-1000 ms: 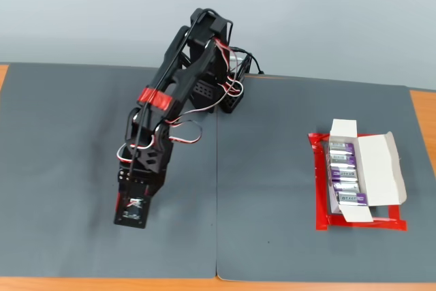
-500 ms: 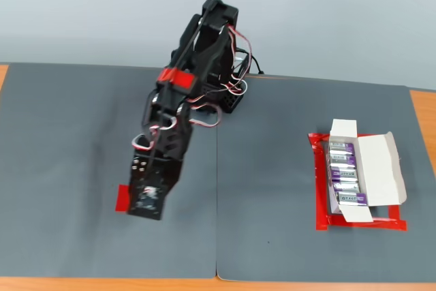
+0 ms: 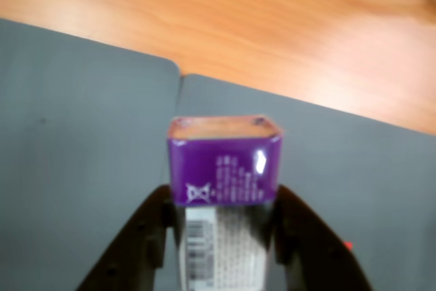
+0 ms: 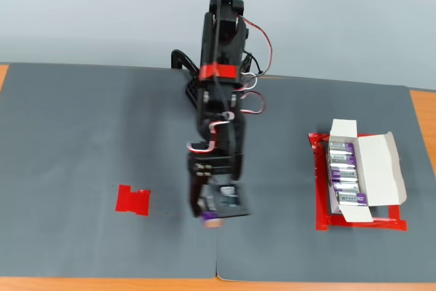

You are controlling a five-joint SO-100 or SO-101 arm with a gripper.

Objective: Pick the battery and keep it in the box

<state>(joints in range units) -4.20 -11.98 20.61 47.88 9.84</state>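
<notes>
In the wrist view my gripper [image 3: 223, 202] is shut on a purple and silver battery [image 3: 225, 168], which stands between the two black fingers above the grey mat. In the fixed view the gripper [image 4: 212, 215] hangs at the mat's front middle with the battery's purple end [image 4: 212, 219] showing below it. The white box [image 4: 360, 174] lies open at the right on a red tape frame, well to the right of the gripper. Several identical batteries [image 4: 344, 175] lie in a row inside it.
A flat red tape patch [image 4: 132, 200] lies on the grey mat [image 4: 82, 141] left of the gripper. The arm's base [image 4: 221, 66] stands at the back middle. Wooden table [image 3: 272, 25] shows beyond the mat edges, and a mat seam [image 4: 216, 264] runs below the gripper.
</notes>
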